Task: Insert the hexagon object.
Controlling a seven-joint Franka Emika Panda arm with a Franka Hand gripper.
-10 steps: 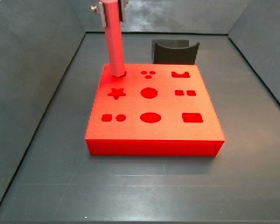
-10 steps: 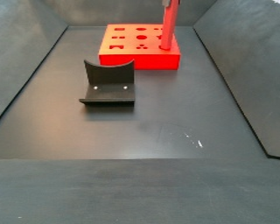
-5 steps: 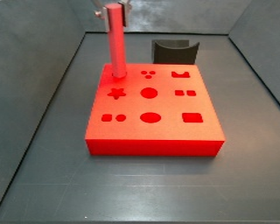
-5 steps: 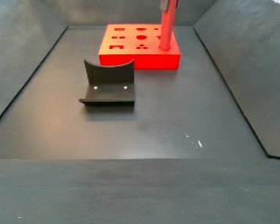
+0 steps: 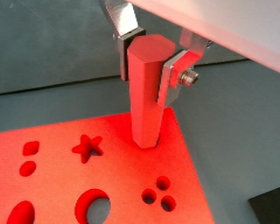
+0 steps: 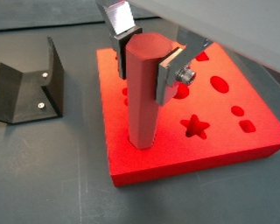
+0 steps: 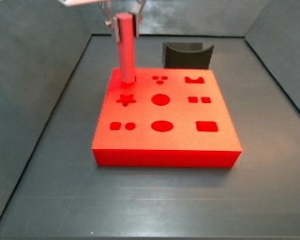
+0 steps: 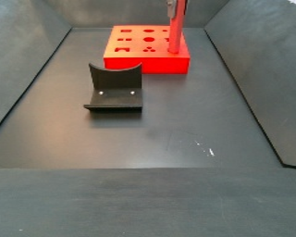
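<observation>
Gripping the slim upright red hexagon rod | gripper jaws clamped | rod lowered, foot in flat red block | release due

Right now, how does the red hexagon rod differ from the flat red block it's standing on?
The hexagon rod is tall, slim and upright; the red block is wide, flat and lies on the floor. The rod's sides are plain; the block's top is cut with shaped holes. The gripper clamps the rod near its top; nothing grips the block. Both are the same bright red.
</observation>
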